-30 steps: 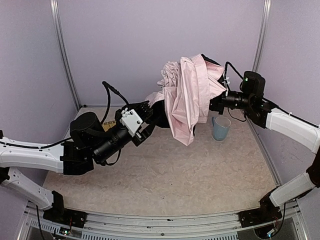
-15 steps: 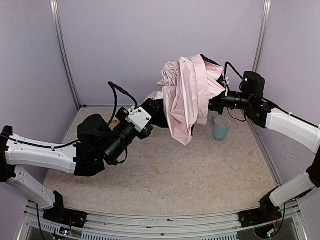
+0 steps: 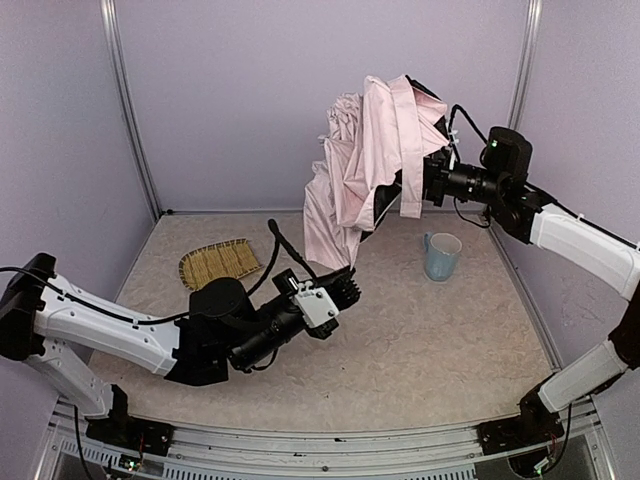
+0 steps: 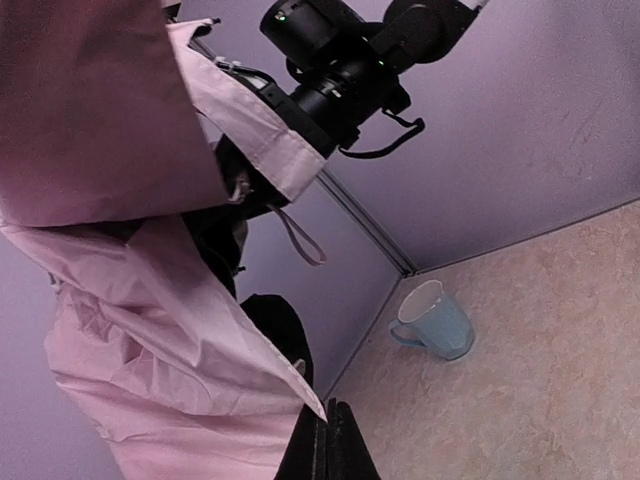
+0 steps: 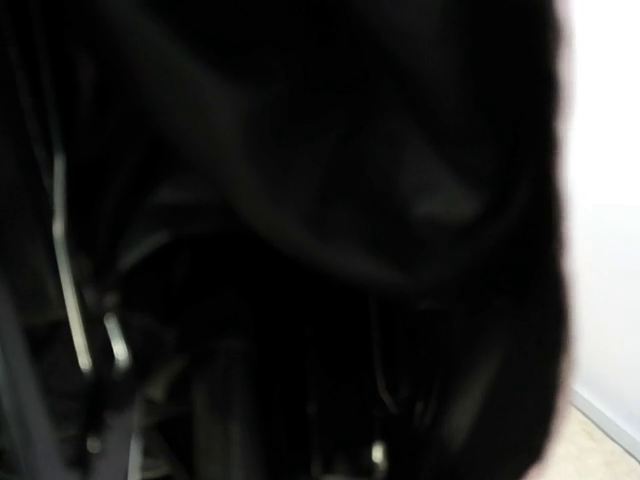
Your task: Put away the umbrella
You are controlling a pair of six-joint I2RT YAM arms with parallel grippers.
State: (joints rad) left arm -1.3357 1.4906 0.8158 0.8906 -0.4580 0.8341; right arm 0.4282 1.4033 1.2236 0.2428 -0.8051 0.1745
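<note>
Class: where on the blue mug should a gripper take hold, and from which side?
Probably the rim of the blue mug, from straight above, one finger inside: it stands upright with its mouth open. Pick the wall away from the handle, which points toward the left arm's side.

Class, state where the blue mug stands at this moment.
In the top view the blue mug stands on the table, near its back right corner, to the right of the hanging umbrella and apart from it.

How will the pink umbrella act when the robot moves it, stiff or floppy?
Probably floppy: the umbrella hangs in loose, crumpled folds. Likely light, since the right arm holds it up high. Its cloth may sway when moved.
</note>
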